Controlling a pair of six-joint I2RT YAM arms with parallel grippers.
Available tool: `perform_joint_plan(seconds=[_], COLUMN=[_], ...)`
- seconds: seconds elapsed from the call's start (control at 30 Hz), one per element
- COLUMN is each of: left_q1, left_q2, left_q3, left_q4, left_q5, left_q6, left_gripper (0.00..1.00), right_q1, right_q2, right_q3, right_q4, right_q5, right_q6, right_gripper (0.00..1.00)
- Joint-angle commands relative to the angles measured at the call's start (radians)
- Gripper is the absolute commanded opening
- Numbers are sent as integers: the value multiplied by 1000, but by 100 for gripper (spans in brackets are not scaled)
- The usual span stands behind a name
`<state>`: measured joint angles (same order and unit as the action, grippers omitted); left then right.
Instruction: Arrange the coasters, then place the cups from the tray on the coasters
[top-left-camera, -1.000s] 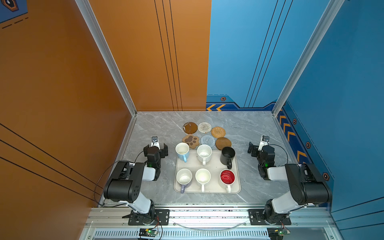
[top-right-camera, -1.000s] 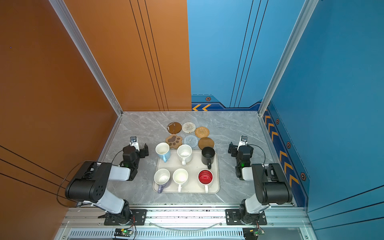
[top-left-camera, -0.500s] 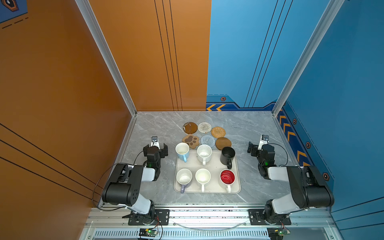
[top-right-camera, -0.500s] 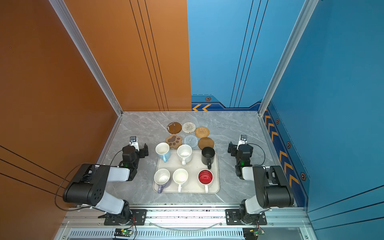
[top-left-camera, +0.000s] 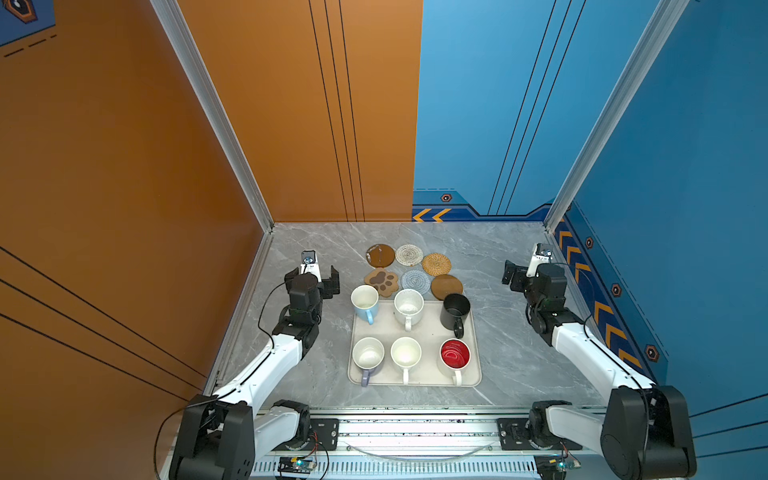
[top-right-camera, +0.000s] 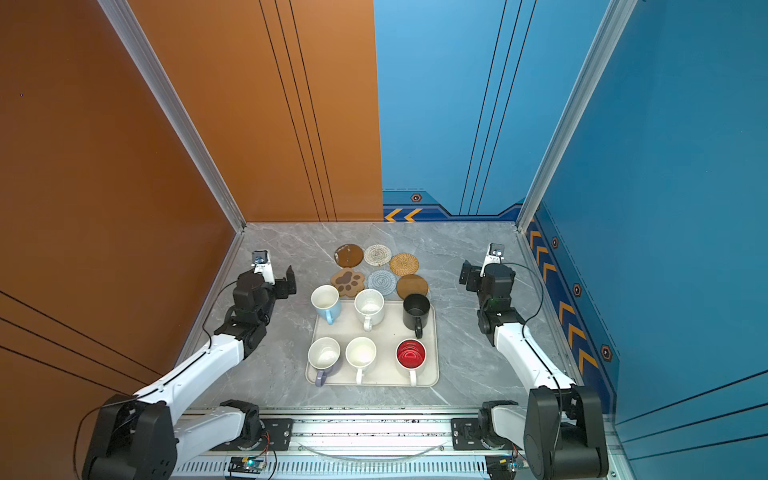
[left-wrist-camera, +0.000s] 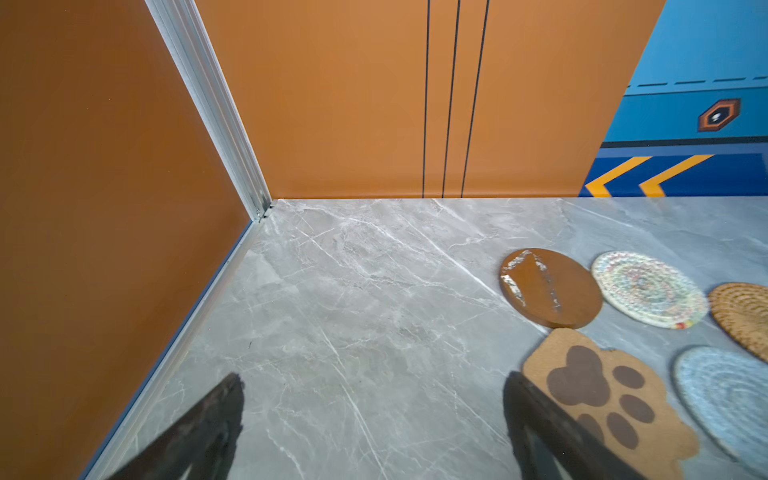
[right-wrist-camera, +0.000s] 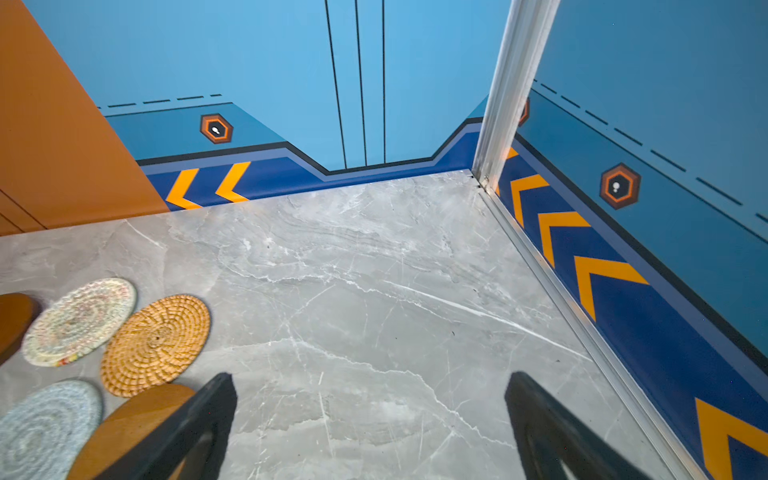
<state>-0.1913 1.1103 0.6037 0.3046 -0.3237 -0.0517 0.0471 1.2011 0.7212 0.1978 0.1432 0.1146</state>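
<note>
Six cups stand on the cream tray (top-left-camera: 415, 381): light blue (top-left-camera: 365, 300), white (top-left-camera: 408, 305) and black (top-left-camera: 455, 309) in the far row, lilac (top-left-camera: 368, 357), white (top-left-camera: 406, 355) and red-inside (top-left-camera: 455, 356) in the near row. Just behind the tray, the coasters lie bunched together: brown disc (top-left-camera: 380, 255), white woven (top-left-camera: 409, 254), rattan (top-left-camera: 436, 264), paw (top-left-camera: 381, 281), grey-blue (top-left-camera: 415, 281), second brown disc (top-left-camera: 446, 286). My left gripper (top-left-camera: 312, 275) hovers left of the paw coaster (left-wrist-camera: 602, 399), open and empty. Right of the coasters, my right gripper (top-left-camera: 534, 272) is open over bare table.
Orange wall (top-left-camera: 166, 249) closes the left side and blue wall (top-left-camera: 665, 249) the right, both close to the arms. Bare marble table (top-left-camera: 498, 249) stretches behind and beside the coasters. The metal rail (top-left-camera: 415, 428) runs along the front edge.
Both grippers have risen higher above the table, still wide open. Cups, coasters and tray lie as before.
</note>
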Motion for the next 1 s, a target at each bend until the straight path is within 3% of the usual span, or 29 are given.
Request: perform_joint_plan(seconds=[0.0, 0.33, 0.6, 0.7, 0.97], left_q1=[-7, -21, -69, -81, -104], left_q2=[-41, -67, -76, -85, -121], left_q3=[74, 111, 105, 101, 91], left_q4=[-265, -341, -360, -365, -392], left_q5=[116, 432, 436, 430, 406], left_q6=[-133, -315, -332, -335, -335], left_gripper=[98, 98, 98, 98, 97], right_q1=[15, 117, 242, 285, 351], right_q2=[44, 451, 793, 863, 985], right_q3=[157, 656, 975, 1041, 1146], right_q4=[-309, -731, -946, -979, -1077], right_q5=[-107, -340, -421, -438, -466], right_q6=[37, -3, -51, -63, -106], right_gripper=[97, 84, 65, 61, 38])
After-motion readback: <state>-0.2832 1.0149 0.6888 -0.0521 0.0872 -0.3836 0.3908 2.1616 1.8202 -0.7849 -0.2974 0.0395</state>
